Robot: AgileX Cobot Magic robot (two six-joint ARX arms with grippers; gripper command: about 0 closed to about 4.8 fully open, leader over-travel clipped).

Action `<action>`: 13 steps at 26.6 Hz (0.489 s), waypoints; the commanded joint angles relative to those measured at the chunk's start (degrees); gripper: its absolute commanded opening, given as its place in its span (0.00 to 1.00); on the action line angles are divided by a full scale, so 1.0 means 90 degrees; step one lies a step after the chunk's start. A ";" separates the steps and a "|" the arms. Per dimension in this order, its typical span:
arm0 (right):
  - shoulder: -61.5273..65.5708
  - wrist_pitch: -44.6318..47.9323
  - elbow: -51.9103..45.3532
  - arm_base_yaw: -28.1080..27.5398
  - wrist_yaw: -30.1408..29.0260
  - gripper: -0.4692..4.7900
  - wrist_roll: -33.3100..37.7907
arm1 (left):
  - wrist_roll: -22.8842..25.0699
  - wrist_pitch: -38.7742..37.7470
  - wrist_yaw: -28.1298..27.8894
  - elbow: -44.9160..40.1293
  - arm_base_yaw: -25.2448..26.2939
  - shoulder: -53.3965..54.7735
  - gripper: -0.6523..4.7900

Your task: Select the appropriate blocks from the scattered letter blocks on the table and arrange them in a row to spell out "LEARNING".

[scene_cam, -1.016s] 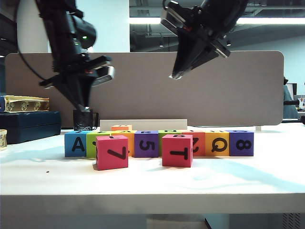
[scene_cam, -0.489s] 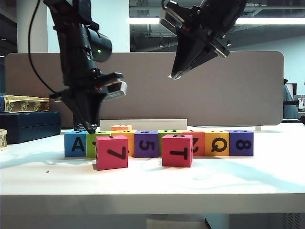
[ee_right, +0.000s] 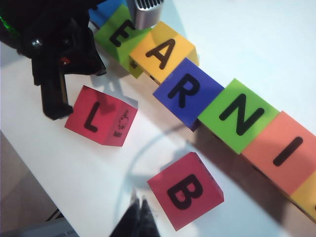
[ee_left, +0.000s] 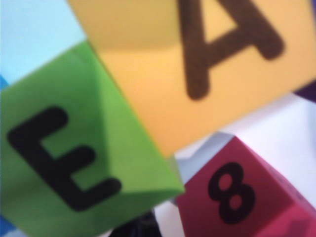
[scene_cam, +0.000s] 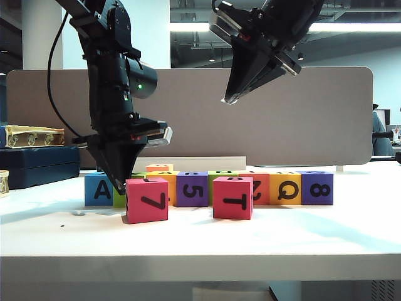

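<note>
On the table [scene_cam: 200, 238] a row of letter blocks runs blue A [scene_cam: 99, 189], green, yellow, purple 5 [scene_cam: 192, 189], on to yellow Q [scene_cam: 285, 188] and purple 8 [scene_cam: 317, 188]. Two red blocks, 7 [scene_cam: 147, 200] and T [scene_cam: 233, 198], stand in front. From above their tops read E [ee_right: 121, 34], A [ee_right: 163, 52], R [ee_right: 185, 91], N [ee_right: 239, 113], I [ee_right: 286, 150], with red L [ee_right: 101, 116] and red B [ee_right: 185, 192] apart. My left gripper [scene_cam: 123, 188] [ee_left: 140, 228] is shut and empty, low beside the green E block [ee_left: 74, 163] and the red one [ee_left: 237, 192]. My right gripper [scene_cam: 227, 99] [ee_right: 138, 213] hangs high, shut, empty.
A grey-brown partition panel [scene_cam: 263, 119] stands behind the table. A dark blue box [scene_cam: 37, 164] with a yellowish object [scene_cam: 34, 135] on it sits at far left. A small orange block [scene_cam: 160, 167] and a white bar [scene_cam: 200, 163] lie behind the row.
My left arm has swung right and down, from above the blue A block's back to low between that block and the red 7 block. The right arm has kept still.
</note>
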 commanded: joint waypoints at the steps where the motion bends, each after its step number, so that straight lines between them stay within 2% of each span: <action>1: -0.0032 0.0087 0.0029 0.0002 0.0010 0.09 -0.0007 | 0.0007 0.0153 -0.0041 0.0005 -0.0010 -0.0017 0.11; 13: -0.0032 0.0090 0.0032 0.0002 0.0010 0.09 -0.0010 | -0.0017 0.0425 -0.0379 0.0005 -0.0007 -0.0015 0.11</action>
